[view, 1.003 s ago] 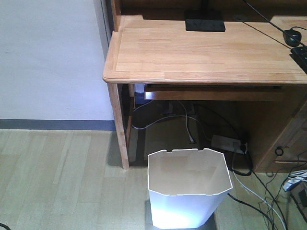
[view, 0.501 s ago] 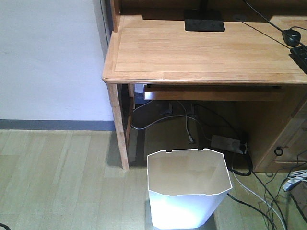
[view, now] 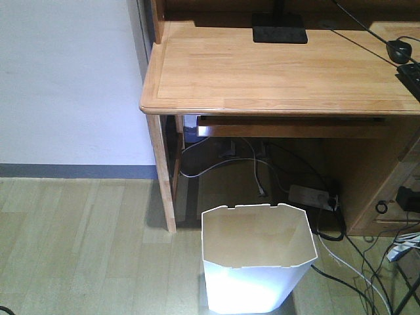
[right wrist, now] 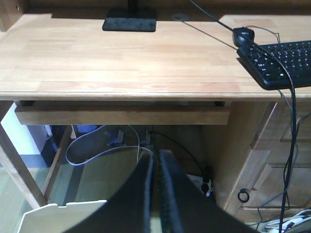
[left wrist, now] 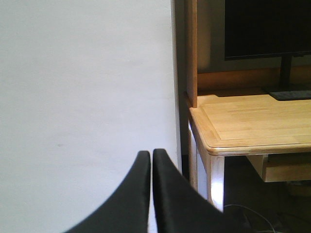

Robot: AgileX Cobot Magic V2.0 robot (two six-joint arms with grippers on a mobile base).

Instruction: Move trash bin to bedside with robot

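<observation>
**Both hands closed and empty; bin stands on the floor before the bench**

The trash bin (view: 258,262) stands upright on the pale wood floor (view: 79,243), just in front of the bench (view: 275,72) and a little to the right of its front left leg (view: 163,177). Its notched rim faces up, the inside looks bare, and nothing touches it in the front view.

The left hand (left wrist: 151,154) has its two black fingers pressed together, with only a thin seam between them and nothing gripped. It is raised in the air before the white wall (left wrist: 82,87), well apart from the bench corner to its right, and it touches nothing.

The right hand (right wrist: 156,156) is also drawn closed, with just a narrow slit between the fingers and nothing held. It points toward the space beneath the bench. In the right wrist view a piece of the bin's rim shows at the lower left, beside and below the fingers; that view does not show whether they meet.

On the bench top sit a black monitor stand (view: 280,29), a mouse (view: 399,51) and the edge of a keyboard (view: 412,75). Under it lie a power strip (view: 314,195) and loose cables (view: 223,164).
</observation>
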